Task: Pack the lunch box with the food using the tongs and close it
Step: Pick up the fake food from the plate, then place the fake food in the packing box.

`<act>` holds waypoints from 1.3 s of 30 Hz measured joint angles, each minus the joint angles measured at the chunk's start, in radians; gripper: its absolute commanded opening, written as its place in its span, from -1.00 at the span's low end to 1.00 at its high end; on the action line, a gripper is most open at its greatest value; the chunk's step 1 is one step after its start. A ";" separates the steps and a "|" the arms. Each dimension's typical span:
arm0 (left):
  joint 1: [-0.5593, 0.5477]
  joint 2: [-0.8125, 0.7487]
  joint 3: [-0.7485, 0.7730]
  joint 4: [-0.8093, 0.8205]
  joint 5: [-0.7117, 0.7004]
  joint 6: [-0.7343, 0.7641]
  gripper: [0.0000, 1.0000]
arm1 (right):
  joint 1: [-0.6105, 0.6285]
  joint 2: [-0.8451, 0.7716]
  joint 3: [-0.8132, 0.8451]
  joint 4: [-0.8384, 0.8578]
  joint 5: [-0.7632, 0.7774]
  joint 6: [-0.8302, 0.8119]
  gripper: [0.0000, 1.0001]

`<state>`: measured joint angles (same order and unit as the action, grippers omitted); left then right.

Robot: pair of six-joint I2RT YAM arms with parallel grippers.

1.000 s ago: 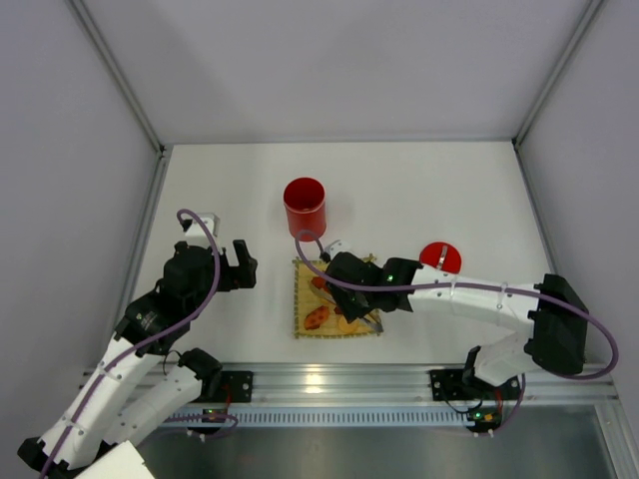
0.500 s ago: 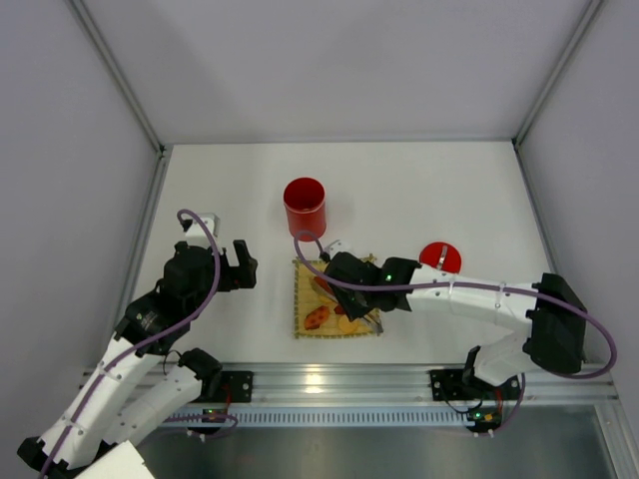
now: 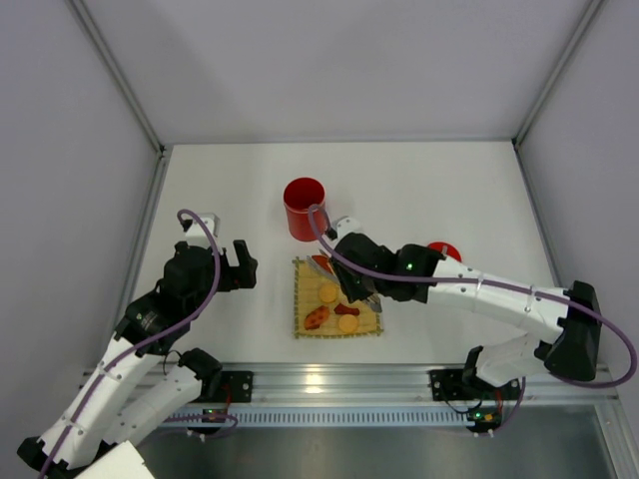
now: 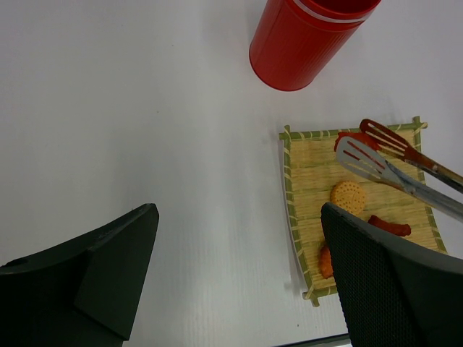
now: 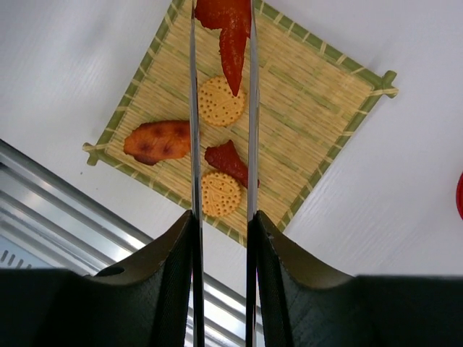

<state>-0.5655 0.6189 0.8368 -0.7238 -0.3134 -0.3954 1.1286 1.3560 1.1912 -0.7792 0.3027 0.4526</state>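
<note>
My right gripper (image 5: 221, 220) is shut on the silver tongs (image 5: 194, 130), one arm against each finger. The tong tips pinch a red-orange slice (image 5: 230, 32) held above the mat's far edge. On the bamboo mat (image 5: 311, 108) lie the other food pieces: two yellow rounds (image 5: 221, 101) (image 5: 221, 194), an orange-brown piece (image 5: 159, 141) and a red slice (image 5: 228, 160). The red lunch box (image 3: 305, 208) stands open just beyond the mat (image 3: 337, 299). Its lid (image 3: 444, 249) lies to the right, partly hidden by the right arm. My left gripper (image 4: 239, 213) is open, over bare table left of the mat.
A metal rail (image 3: 329, 384) runs along the near table edge, below the mat. Grey walls enclose the white table (image 3: 429, 190) on the left, back and right. A small white camera mount sits on the left arm.
The right gripper squeezed the tongs narrower onto a red-orange slice. It then rose and shifted toward the lunch box with the slice. The left arm stayed still.
</note>
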 measured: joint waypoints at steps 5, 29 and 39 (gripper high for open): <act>0.000 0.000 0.000 0.000 0.000 0.000 0.98 | -0.044 0.000 0.090 -0.027 0.008 -0.020 -0.47; -0.005 0.000 0.000 0.000 -0.003 0.000 0.98 | -0.259 0.304 0.554 -0.078 -0.053 -0.143 -0.40; -0.008 0.000 0.000 0.000 -0.010 0.000 0.98 | -0.279 0.346 0.566 -0.076 -0.076 -0.157 -0.12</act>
<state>-0.5732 0.6193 0.8368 -0.7242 -0.3229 -0.3958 0.8497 1.7016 1.7569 -0.8555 0.2272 0.2958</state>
